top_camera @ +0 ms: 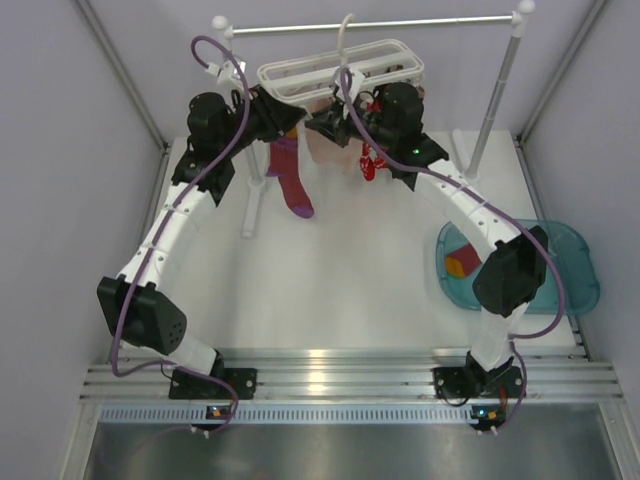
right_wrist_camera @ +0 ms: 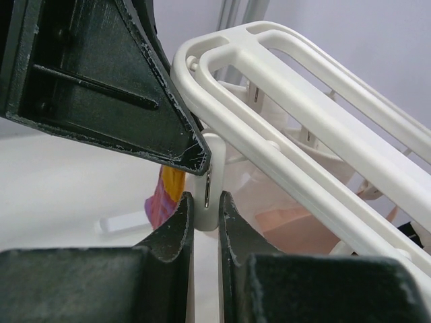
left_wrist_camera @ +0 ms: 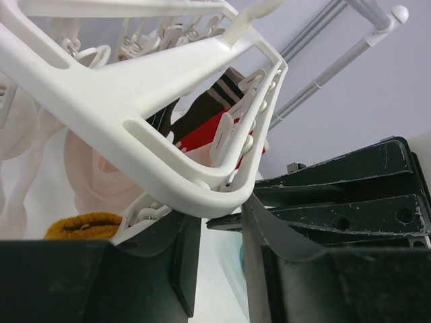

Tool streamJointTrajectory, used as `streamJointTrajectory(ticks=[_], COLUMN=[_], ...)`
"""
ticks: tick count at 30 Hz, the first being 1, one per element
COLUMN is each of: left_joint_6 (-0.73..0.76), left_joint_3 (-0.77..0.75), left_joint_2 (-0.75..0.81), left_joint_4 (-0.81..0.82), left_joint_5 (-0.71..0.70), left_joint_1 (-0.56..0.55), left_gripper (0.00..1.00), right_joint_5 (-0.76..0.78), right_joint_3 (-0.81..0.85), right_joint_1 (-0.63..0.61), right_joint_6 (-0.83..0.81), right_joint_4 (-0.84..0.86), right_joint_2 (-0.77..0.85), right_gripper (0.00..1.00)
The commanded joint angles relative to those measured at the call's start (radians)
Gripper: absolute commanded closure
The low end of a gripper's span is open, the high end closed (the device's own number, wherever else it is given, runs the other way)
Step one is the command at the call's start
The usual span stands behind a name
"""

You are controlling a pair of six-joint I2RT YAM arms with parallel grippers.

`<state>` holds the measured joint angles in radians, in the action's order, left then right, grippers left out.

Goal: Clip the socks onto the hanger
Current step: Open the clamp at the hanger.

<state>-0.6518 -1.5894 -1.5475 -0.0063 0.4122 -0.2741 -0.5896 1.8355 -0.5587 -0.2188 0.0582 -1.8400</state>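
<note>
The white slatted hanger (top_camera: 340, 72) hangs by its hook from the rail. Under it hang a purple-magenta sock (top_camera: 292, 180), a pale pink sock (top_camera: 328, 150) and a red sock (top_camera: 368, 165). My left gripper (top_camera: 290, 120) is at the hanger's left front corner, and the corner rim (left_wrist_camera: 202, 195) sits between its fingertips (left_wrist_camera: 254, 222). A dark striped sock (left_wrist_camera: 222, 91) and an orange-yellow one (left_wrist_camera: 84, 225) show behind the frame. My right gripper (right_wrist_camera: 205, 196) is shut on a dangling white clip (right_wrist_camera: 214, 151) just under the frame (right_wrist_camera: 303, 101). The magenta and orange sock (right_wrist_camera: 165, 195) hangs behind that clip.
The silver rail (top_camera: 370, 25) rests on white posts (top_camera: 500, 90) at the back. A teal tray (top_camera: 575, 270) at the right holds loose socks (top_camera: 462, 262). Grey walls close in both sides. The two grippers are nearly touching under the hanger.
</note>
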Motion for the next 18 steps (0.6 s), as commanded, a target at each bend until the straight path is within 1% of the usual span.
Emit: streamJointTrajectory(ticks=[1, 8, 15, 18], left_joint_6=[0.006, -0.005, -0.054, -0.071], left_joint_3=[-0.033, -0.057, -0.053, -0.066], left_joint_2=[-0.013, -0.025, -0.033, -0.048], left_joint_4=[0.023, 0.022, 0.048, 0.051], left_joint_5=[-0.007, -0.023, -0.044, -0.042], left_joint_1=[0.001, 0.0, 0.0, -0.004], left_gripper=[0.65, 0.58, 0.58, 0.6], right_joint_5=[-0.032, 0.023, 0.039, 0.036], right_joint_3=[0.059, 0.061, 0.057, 0.059], right_joint_1=[-0.043, -0.075, -0.083, -0.084], right_joint_6=[-0.111, -0.189, -0.211, -0.215], right_joint_4=[-0.026, -0.079, -0.089, -0.09], right_joint_2=[0.033, 0.035, 0.039, 0.039], right_gripper=[1.0, 1.0, 1.0, 1.0])
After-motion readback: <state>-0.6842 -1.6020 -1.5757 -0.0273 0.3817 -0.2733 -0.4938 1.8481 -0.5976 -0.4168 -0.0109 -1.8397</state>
